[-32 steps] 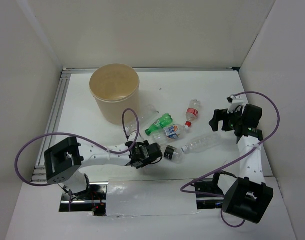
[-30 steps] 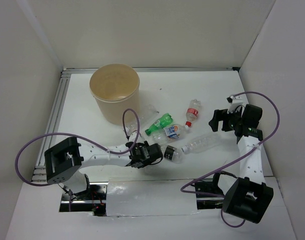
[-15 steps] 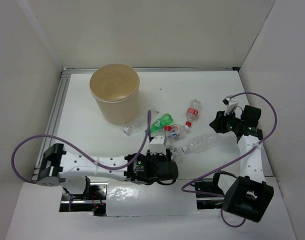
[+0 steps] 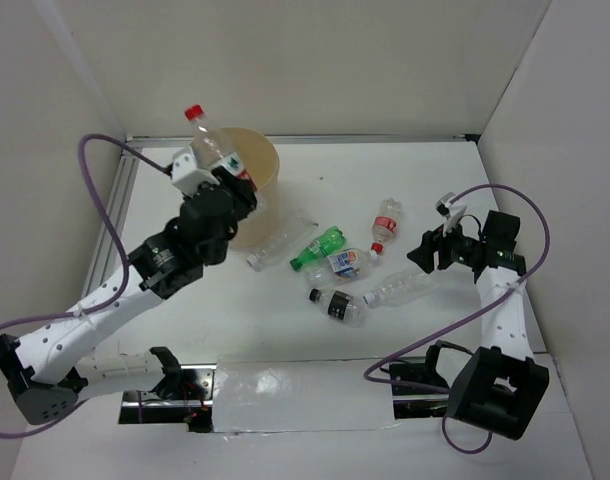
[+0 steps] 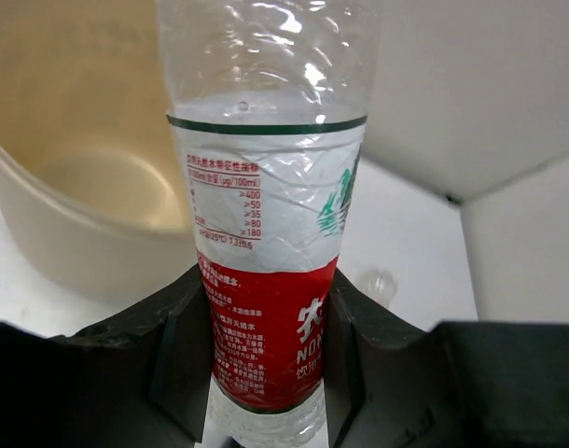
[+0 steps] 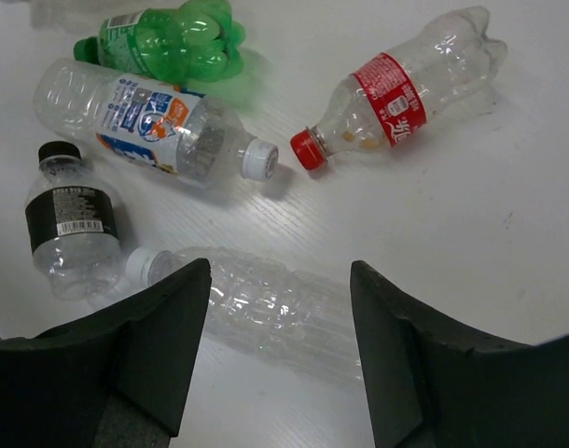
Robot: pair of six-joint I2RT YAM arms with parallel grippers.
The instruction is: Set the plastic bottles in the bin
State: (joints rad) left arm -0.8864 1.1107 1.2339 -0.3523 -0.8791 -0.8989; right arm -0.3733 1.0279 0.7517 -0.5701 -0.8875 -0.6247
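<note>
Plastic bottles [image 4: 347, 262] lie at the middle of the table [image 4: 435, 180], mostly crinkly clear, one lobed green; my right gripper [image 6: 277, 280] hovers, jaws apart, over a ribbed bottle [image 6: 266, 313]. Farther off, my left gripper [image 5: 266, 317] clamps a red-labelled bottle [image 5: 266, 187] upright by the smooth tan bin [image 5: 70, 238] near the far left corner; next I'd need to swing it over the mouth and let go

A: In your left wrist view, do you see the cap of the held bottle [image 5: 266, 233]?
B: No, the top edge cuts it. From above, your left gripper [image 4: 213, 185] covers part of the bin [image 4: 269, 170].
</note>
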